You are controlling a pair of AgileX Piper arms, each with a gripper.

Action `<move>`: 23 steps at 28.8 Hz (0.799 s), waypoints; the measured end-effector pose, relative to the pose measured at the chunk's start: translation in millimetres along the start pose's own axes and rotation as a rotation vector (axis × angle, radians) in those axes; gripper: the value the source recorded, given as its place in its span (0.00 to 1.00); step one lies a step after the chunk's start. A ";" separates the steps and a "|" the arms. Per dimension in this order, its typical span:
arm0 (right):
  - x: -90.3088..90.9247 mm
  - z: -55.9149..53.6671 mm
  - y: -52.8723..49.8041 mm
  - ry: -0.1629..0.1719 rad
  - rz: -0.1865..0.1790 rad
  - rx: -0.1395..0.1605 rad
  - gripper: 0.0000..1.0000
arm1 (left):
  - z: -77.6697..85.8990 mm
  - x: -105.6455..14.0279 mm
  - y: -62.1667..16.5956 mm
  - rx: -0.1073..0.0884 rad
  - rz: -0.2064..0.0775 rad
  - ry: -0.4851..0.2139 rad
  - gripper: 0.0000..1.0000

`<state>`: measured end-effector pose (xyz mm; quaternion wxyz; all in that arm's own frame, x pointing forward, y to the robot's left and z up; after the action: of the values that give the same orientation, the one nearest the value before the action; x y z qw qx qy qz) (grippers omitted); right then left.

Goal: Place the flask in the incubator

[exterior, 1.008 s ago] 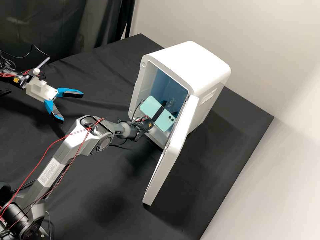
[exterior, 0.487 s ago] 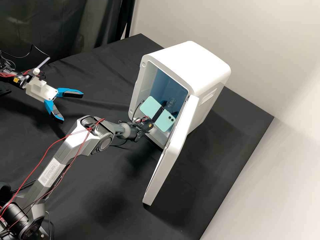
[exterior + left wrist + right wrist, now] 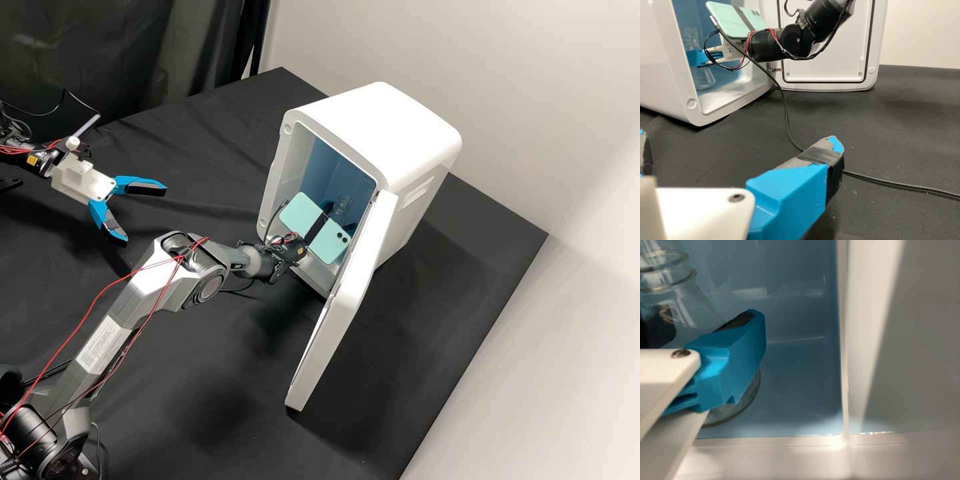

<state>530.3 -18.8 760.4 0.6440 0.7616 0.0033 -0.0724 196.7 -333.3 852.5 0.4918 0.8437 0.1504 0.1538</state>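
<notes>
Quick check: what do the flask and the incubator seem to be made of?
Flask: clear glass by the look, smooth and glossy; you see through it and its rim catches highlights, though clear plastic isn't ruled out. Incubator: likely moulded plastic, white satin shell with rounded corners; pale blue smooth lining with soft reflections.

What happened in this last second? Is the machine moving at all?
Nothing visibly changed. The right arm stays reaching into the incubator, with the flask inside. The door stays open, and the left tool stays open above the bench.
</notes>
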 end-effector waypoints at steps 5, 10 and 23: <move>0.1 0.6 -0.5 -0.001 -0.001 -0.004 1.00 | 0.0 0.0 0.0 0.000 0.000 0.000 1.00; 0.1 2.2 0.4 -0.010 -0.003 -0.031 1.00 | 0.0 0.0 0.0 0.000 0.000 0.000 1.00; 0.4 9.1 -1.3 -0.049 -0.026 -0.036 1.00 | 0.4 0.0 -0.1 0.000 0.000 -0.002 1.00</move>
<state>529.6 -27.5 757.6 0.6566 0.7476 -0.0013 -0.0995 196.9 -333.6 852.3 0.4918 0.8439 0.1502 0.1529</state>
